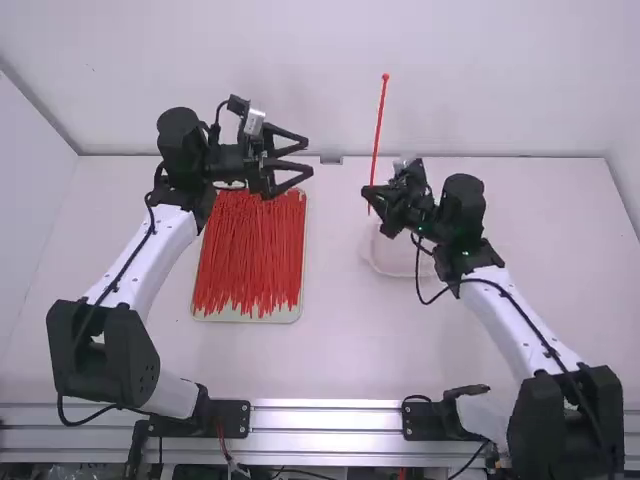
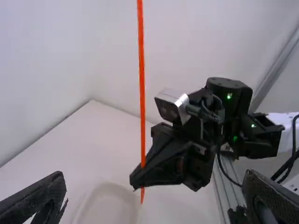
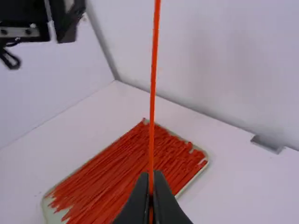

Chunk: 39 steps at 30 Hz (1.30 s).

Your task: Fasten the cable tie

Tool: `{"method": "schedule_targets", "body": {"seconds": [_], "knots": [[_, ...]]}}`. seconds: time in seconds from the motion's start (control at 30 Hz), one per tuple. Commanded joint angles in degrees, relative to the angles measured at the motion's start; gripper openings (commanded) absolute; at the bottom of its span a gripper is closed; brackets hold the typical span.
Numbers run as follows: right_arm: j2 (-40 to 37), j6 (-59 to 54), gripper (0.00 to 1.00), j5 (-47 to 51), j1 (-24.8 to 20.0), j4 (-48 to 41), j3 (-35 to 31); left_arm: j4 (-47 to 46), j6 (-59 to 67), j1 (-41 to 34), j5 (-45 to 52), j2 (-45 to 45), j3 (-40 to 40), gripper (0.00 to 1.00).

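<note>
My right gripper (image 1: 372, 199) is shut on a red cable tie (image 1: 378, 130) near its lower end and holds it upright over a white bowl (image 1: 392, 256). Its head points up against the back wall. In the right wrist view the cable tie (image 3: 153, 93) rises straight from my closed fingers (image 3: 150, 198). My left gripper (image 1: 298, 160) stands open above the far end of the tray, facing the right arm. The left wrist view shows the upright cable tie (image 2: 140, 93) and the right gripper (image 2: 140, 179) clamped on it.
A flat tray (image 1: 250, 316) with many red cable ties (image 1: 250, 250) lies left of centre. The white bowl stands under the right gripper. Bare table lies to the right and in front. A small grey bracket (image 1: 330, 158) sits at the back wall.
</note>
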Motion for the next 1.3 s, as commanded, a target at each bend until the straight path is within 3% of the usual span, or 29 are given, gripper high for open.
{"method": "schedule_targets", "body": {"seconds": [0.0, 0.13, 0.5, 0.83, 1.27], "knots": [[2.01, 0.79, 0.0, 8.22, -0.17, -1.86, 3.91, 1.14, 0.94, 0.04, -1.07, -0.31, 1.18, 0.99], [3.56, 3.43, 0.0, 20.59, -0.17, -5.75, 6.47, 1.31, 2.03, 0.02, -3.13, -0.31, 1.18, 0.99], [4.76, 1.46, 0.0, 37.24, 1.09, -9.49, 7.56, 0.13, 1.92, 0.0, -5.35, -0.31, 1.18, 0.99], [4.76, 3.41, 0.0, 62.75, 12.28, -16.24, 7.52, -0.61, 1.7, 0.0, -5.33, -0.31, 1.18, 0.99], [9.22, 11.78, 0.0, 82.6, 22.27, -19.41, 7.5, -3.34, 1.68, 0.0, -5.57, -0.31, 1.18, 0.99]]}}
